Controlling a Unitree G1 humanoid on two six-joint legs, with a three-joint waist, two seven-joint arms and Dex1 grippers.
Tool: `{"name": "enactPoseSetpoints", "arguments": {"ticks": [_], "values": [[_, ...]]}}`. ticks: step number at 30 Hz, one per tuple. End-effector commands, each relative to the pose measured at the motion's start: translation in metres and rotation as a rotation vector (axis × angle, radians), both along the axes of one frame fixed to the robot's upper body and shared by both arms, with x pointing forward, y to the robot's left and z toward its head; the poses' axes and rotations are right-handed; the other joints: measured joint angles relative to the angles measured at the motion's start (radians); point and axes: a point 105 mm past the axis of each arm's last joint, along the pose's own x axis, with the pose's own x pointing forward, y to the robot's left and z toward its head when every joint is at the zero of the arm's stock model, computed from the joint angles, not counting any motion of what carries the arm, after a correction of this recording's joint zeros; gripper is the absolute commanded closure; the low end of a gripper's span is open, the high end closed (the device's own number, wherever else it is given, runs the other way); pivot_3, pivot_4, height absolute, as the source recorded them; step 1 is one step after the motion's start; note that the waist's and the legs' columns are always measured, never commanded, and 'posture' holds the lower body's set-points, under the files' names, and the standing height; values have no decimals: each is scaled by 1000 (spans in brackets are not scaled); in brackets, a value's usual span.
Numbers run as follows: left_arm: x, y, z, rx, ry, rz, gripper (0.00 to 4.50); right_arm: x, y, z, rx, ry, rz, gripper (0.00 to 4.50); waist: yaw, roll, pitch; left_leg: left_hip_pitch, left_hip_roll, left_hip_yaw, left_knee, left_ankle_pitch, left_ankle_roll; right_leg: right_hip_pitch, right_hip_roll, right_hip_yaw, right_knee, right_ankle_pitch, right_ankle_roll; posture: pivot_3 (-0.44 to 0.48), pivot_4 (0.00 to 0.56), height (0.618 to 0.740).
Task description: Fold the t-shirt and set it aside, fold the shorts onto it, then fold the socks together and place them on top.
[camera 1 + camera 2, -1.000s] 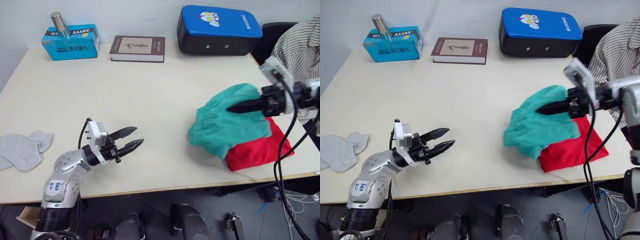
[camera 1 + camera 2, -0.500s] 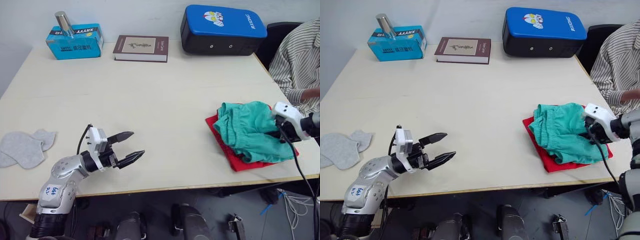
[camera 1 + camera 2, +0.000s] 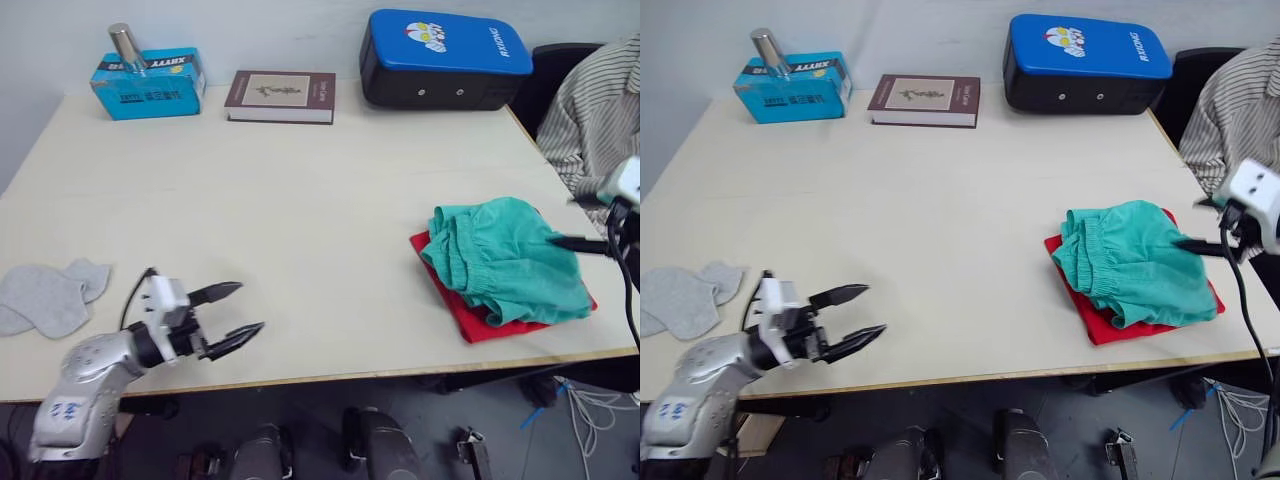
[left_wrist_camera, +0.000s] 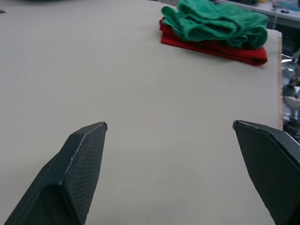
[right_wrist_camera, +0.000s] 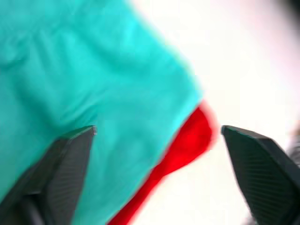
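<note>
Since a second ago, the shorts (image 3: 505, 262) have gone from hanging in the right pincer (image 3: 560, 241) above the shirt (image 3: 480, 318) to lying spread over it, and the pincer has let go. It now hovers at the right edge of the pile with its fingers spread wide, as the right wrist view shows, empty, with teal and red cloth below.

Folded flat, the shirt sits near the right front corner of the surface (image 3: 300, 200), and only its front and left edges and back right corner show under the shorts. The shorts lie rumpled on top, waistband toward the left.

Low at the front left, the left pincer (image 3: 232, 313) has dropped slightly and moved left; its fingers are parted and hold nothing, pointing across the bare surface toward the pile.

At the far left edge, well apart from the pile, the socks (image 3: 48, 296) lie flat, overlapping each other.

Along the far edge stand a blue box (image 3: 148, 80) with a metal cylinder (image 3: 126, 46) on it, a book (image 3: 280, 96) and a blue-and-black case (image 3: 445, 59). A person in a striped sleeve (image 3: 600, 110) sits at the right.
</note>
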Motion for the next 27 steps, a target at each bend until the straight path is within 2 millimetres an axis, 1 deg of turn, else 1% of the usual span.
{"name": "enactPoseSetpoints", "arguments": {"ticks": [1, 3, 5, 7, 9, 11, 12, 13, 15, 16, 17, 18, 19, 20, 22, 24, 25, 26, 27], "values": [[-3, 25, 11, 17, -56, 103, 0, 2, 43, 23, 42, -169, 126, 16, -4, 0, 0, 0, 0, 0, 0, 0, 0, 0, 0, 0, 0, 0, 0, 0, 150, 740], [-6, 37, 9, 9, -45, 154, 0, -4, 69, 20, 87, -193, 204, 16, -1, 0, 0, 0, 1, 0, -1, 0, 0, 0, 0, 0, 0, 0, 0, 0, 150, 740], [-9, 51, 6, 12, -36, 217, 0, -11, 98, 7, 100, -198, 287, 16, 4, 0, 0, 0, 0, 0, -1, 0, 0, 0, 0, 0, 0, 0, 0, 0, 150, 740], [-14, 67, 3, 33, -44, 297, 0, -19, 130, -7, 165, -207, 364, 16, 11, 0, 0, -1, 0, 0, -1, 0, 1, 0, 0, 0, 0, 0, 0, 0, 150, 740], [-19, 83, 1, 32, -46, 378, 0, -28, 156, -23, 234, -176, 413, 16, 15, -1, 0, -1, 1, 0, -1, -1, 1, 0, 0, -1, -1, 0, 0, 0, 150, 740], [-30, 100, -1, 30, -47, 483, 0, -41, 188, -49, 292, -117, 486, 16, 16, 0, 0, -1, 0, -1, -1, -2, 2, 0, -1, -1, 0, 0, 0, 0, 150, 740], [-40, 111, -3, 33, -49, 549, 0, -47, 202, -60, 323, -89, 519, 16, 7, 0, 0, -4, -5, -14, -3, -3, 8, 8, -8, -12, -3, 0, 0, 0, 150, 740], [-51, 120, -3, 38, -52, 614, 0, -52, 212, -69, 354, -64, 543, 16, -5, 0, 0, -3, -11, -31, -9, 2, 11, 20, -15, -30, -10, 0, 1, 0, 150, 740], [-68, 132, -4, 45, -51, 699, 0, -57, 222, -77, 381, -50, 557, 16, -10, 4, 2, -7, -23, -66, -17, 12, 13, 39, -25, -65, -19, 0, 5, 0, 150, 740], [-73, 135, -5, 47, -48, 724, 0, -58, 224, -79, 384, -52, 559, 16, -6, 8, 5, -10, -30, -81, -16, 14, 15, 45, -32, -78, -18, -3, 10, 0, 150, 740], [-83, 142, -7, 47, -38, 773, 0, -62, 228, -82, 385, -48, 571, 16, -3, 11, 7, -13, -43, -103, -17, 20, 19, 53, -43, -95, -17, -8, 18, 0, 150, 740], [-93, 148, -11, 47, -16, 822, 0, -65, 230, -84, 380, -48, 582, 16, 9, 11, 8, -15, -49, -113, -16, 22, 22, 56, -48, -99, -16, -11, 22, 0, 150, 740], [-106, 156, -17, 60, 14, 880, 0, -68, 232, -87, 400, -28, 584, 16, 27, 10, 9, -17, -52, -112, -12, 23, 23, 51, -52, -88, -13, -15, 28, 0, 150, 740], [-121, 166, -22, 64, 47, 954, 0, -70, 232, -88, 415, -33, 584, 16, 40, 10, 9, -17, -53, -110, -10, 22, 24, 51, -53, -84, -13, -15, 28, 0, 150, 740], [-142, 179, -28, 68, 96, 1065, 0, -77, 228, -88, 444, -54, 595, 16, 64, 7, 9, -17, -53, -110, -9, 20, 26, 52, -53, -83, -15, -15, 28, 0, 150, 740], [-153, 183, -27, 73, 116, 1092, 0, -87, 221, -90, 458, -52, 612, 16, 79, 5, 9, -18, -53, -110, -8, 17, 26, 53, -53, -83, -17, -15, 28, 0, 150, 740], [-155, 183, -26, 81, 127, 1090, 0, -91, 218, -91, 460, -58, 614, 16, 87, 5, 10, -18, -53, -110, -7, 15, 25, 53, -53, -83, -17, -15, 28, 0, 150, 740], [-156, 183, -25, 86, 134, 1086, 0, -94, 216, -91, 462, -61, 614, 16, 91, 5, 10, -19, -53, -110, -6, 13, 24, 53, -53, -84, -18, -15, 28, 0, 150, 740], [-152, 181, -20, 103, 125, 1064, 0, -100, 213, -92, 476, -43, 618, 16, 94, 5, 10, -19, -53, -110, -5, 12, 25, 53, -53, -83, -18, -15, 28, 0, 150, 740]]}}
